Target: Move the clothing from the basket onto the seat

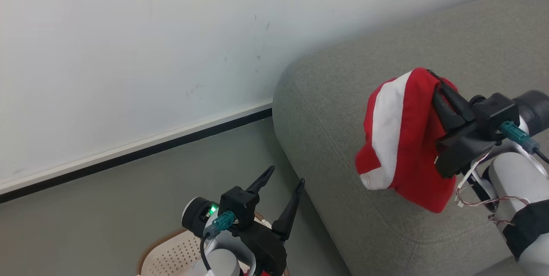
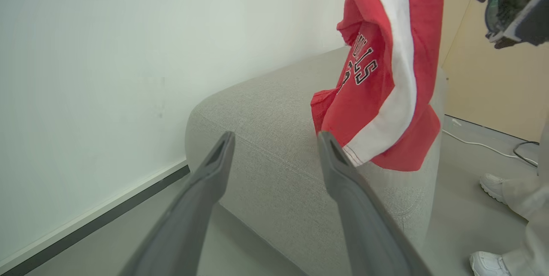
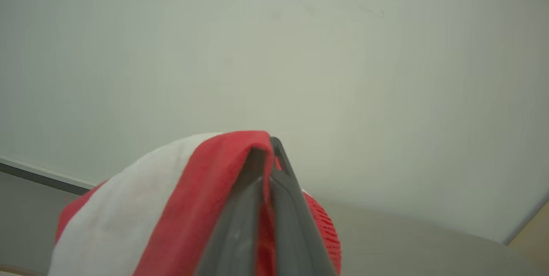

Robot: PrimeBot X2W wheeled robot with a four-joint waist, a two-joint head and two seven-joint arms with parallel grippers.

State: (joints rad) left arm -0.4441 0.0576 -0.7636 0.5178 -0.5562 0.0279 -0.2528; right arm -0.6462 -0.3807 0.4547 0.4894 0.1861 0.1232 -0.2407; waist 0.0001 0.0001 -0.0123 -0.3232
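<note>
A red jersey with a white stripe, the clothing [image 1: 403, 139], hangs above the grey seat [image 1: 334, 117], pinched by my shut right gripper [image 1: 431, 74]. The left wrist view shows the clothing [image 2: 386, 74] with dark lettering dangling over the seat [image 2: 266, 139]. In the right wrist view my right gripper [image 3: 268, 147] is closed on the red fabric [image 3: 171, 207]. My left gripper [image 1: 286, 174] stands open and empty at the lower middle, over the cream basket [image 1: 171, 254], left of the seat's end. In the left wrist view my left gripper [image 2: 276, 139] frames the seat's corner.
A white wall with a dark baseboard [image 1: 128, 151] runs behind the grey floor [image 1: 107, 216]. A person's white shoes [image 2: 493, 186] stand on the floor beyond the seat, near a white cable [image 2: 480, 143].
</note>
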